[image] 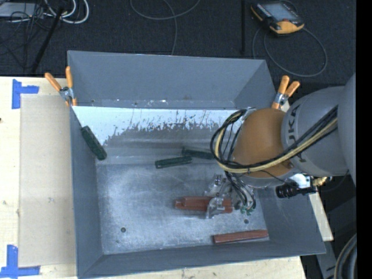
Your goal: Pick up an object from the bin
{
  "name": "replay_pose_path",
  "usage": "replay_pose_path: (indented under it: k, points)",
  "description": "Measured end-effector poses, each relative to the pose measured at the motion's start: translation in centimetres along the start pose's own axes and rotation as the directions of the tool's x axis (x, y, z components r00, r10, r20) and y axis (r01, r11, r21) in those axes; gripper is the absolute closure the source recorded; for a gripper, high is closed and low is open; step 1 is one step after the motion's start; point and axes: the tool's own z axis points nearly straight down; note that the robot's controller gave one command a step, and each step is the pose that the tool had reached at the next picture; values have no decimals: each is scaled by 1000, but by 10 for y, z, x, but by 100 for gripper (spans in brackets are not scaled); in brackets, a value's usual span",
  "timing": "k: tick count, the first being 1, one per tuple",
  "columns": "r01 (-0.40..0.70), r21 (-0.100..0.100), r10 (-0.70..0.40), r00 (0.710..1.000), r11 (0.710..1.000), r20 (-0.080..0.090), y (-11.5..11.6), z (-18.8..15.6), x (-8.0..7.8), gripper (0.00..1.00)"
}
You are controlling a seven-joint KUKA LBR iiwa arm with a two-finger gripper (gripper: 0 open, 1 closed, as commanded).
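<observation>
Here the gripper (217, 207) hangs over the mid-floor red-brown bar (190, 203).

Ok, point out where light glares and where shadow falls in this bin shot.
Camera view: a bright glare band crosses the back wall of the bin, with streaky reflections below it; the floor left of the gripper shines pale and speckled; it looks darker on the right, under the arm; the reddish-brown bar by the gripper is evenly lit.

One camera looks down on the bin (168, 80) from above and slightly aside, fairly near; the arm (317, 135) occupies the frame's right.
</observation>
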Motion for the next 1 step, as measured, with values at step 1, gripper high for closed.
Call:
replay_pose_path:
  k: [1]
  points:
    - [0, 0, 0, 1000, 1000, 0, 0, -20, 0, 100]
